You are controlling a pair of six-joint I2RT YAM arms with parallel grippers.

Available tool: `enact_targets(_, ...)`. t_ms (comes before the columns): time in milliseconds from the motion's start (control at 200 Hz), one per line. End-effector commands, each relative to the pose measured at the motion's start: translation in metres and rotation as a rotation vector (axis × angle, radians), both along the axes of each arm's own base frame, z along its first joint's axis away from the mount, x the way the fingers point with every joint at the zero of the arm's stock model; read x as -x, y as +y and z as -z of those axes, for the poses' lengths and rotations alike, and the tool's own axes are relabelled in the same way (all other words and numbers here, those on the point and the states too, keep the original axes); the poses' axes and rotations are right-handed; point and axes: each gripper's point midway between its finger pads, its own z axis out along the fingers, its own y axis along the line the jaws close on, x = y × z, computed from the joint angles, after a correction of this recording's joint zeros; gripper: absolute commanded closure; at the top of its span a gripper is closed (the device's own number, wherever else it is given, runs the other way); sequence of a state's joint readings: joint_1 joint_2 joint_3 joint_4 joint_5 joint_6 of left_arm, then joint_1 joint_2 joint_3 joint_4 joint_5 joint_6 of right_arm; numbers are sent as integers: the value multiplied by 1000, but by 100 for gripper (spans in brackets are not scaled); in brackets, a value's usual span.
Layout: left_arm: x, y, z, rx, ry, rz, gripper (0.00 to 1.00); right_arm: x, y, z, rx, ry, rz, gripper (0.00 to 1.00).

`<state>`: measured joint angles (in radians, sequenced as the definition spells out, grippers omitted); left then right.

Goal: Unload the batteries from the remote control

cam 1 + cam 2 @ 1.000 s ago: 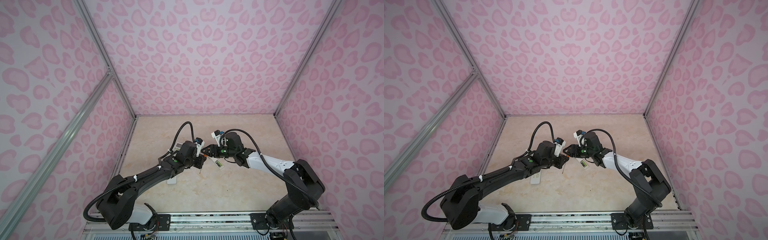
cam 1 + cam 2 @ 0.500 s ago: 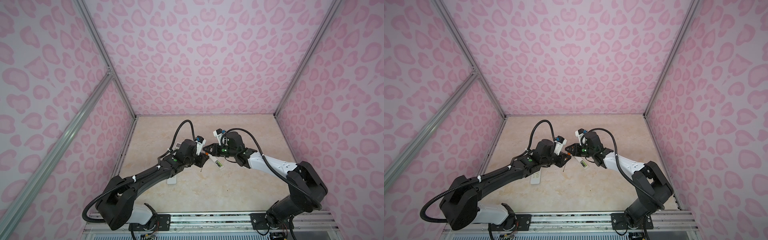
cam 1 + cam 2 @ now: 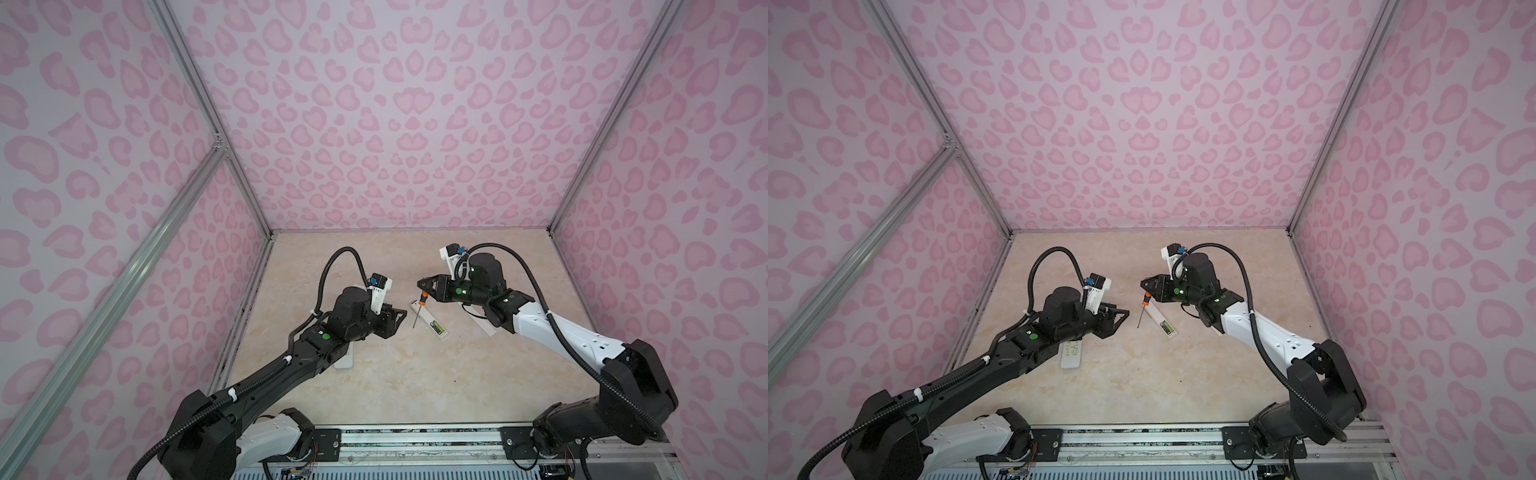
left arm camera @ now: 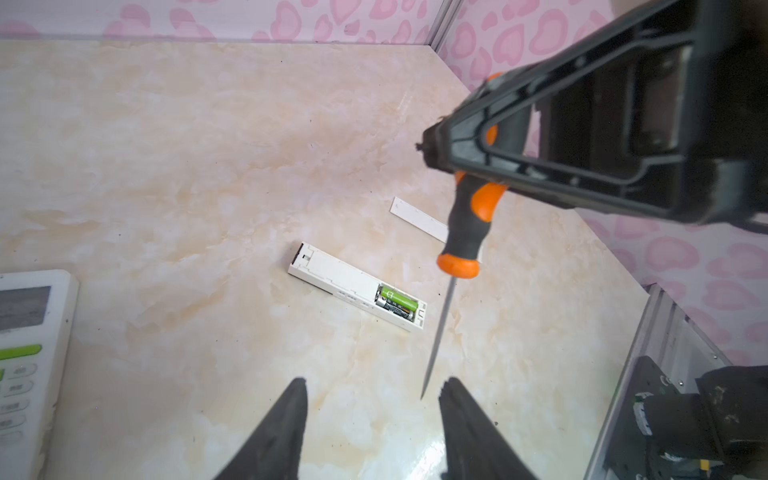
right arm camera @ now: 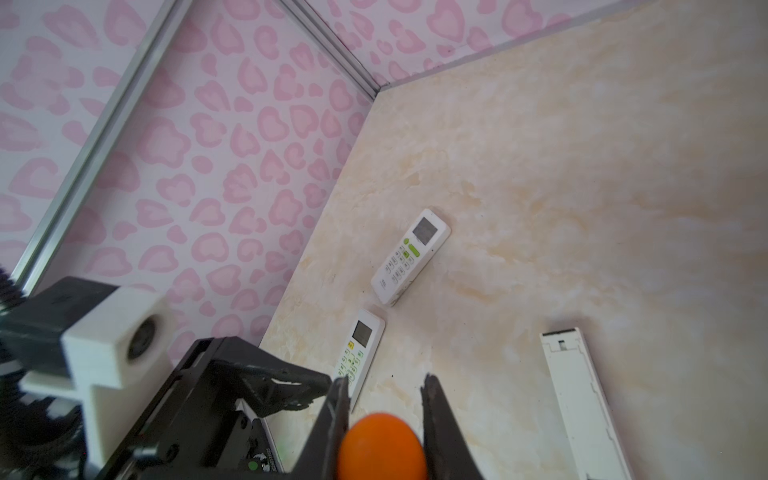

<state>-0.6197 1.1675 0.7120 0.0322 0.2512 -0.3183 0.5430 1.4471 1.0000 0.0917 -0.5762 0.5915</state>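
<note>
While your right pincer [image 5: 386, 379] pinches the screwdriver [image 4: 465, 226] handle, your left pincer [image 4: 374, 388] spread, empty, batteries [image 4: 397, 301] seated in the opened remote [image 4: 332, 272].

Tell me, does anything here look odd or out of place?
The slim remote lies face down, its back cover off and apart, batteries exposed. The right gripper holds a screwdriver tip down near it.

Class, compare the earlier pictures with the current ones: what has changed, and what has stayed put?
The screwdriver changed hands: the left gripper opened and let it go, while the right gripper closed on its handle. The open remote, with its batteries still inside, lay unmoved on the table.
</note>
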Motion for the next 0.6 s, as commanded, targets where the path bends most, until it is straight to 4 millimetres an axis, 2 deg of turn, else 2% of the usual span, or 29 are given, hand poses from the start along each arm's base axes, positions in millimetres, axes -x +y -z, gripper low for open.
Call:
enact_targets(0,9,-17,-18,117,-19,126,46,10,2,-5,48,-59,-84,100)
enact_targets(105,20,-27,-28,171,-60,220,47,17,6,-19,26,-108,-139,100)
enact_targets(185,25,-29,-28,188,-74,249,47,22,7,-28,13,-144,-165,100)
enact_targets(395,26,-31,-25,200,-87,246,50,22,5,-37,-21,-147,-142,100)
enact_targets(595,27,-48,-24,180,-105,264,55,24,5,-42,-54,-124,-115,100)
